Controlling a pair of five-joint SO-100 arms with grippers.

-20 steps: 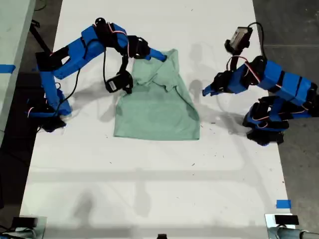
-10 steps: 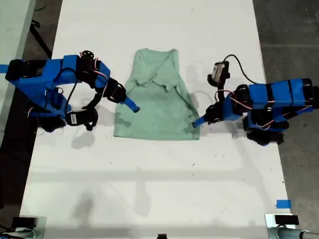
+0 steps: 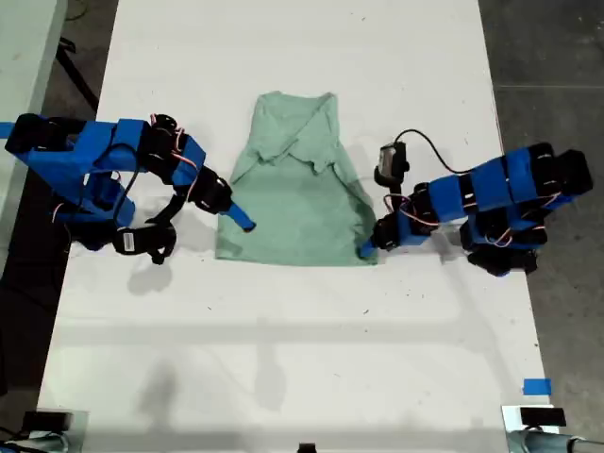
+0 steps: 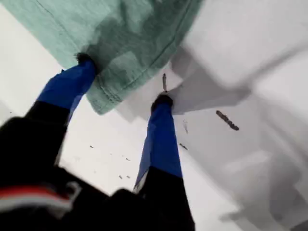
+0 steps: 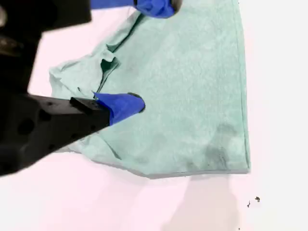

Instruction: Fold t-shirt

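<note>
My first gripper (image 4: 125, 79) stands released. One finger presses on the t-shirt (image 3: 297, 203) just inside its hem corner, and the other rests on bare table just outside the hem. The corner lies between the jaws, probably so that they can pinch it for a fold.

My second gripper (image 5: 137, 55) is also spread wide. Both blue tips are over fabric near the opposite side edge and grasp nothing, which looks like lining up a matching grip.

Out from the jaws, the shirt lies flat between the two arms, with its upper part already folded in and rumpled. Under it is a white table (image 3: 283, 359), with a few dark specks (image 4: 226, 120) beyond my first gripper. Farther out are grey floor (image 3: 547, 57) and a scrap of blue tape (image 3: 536, 387).
</note>
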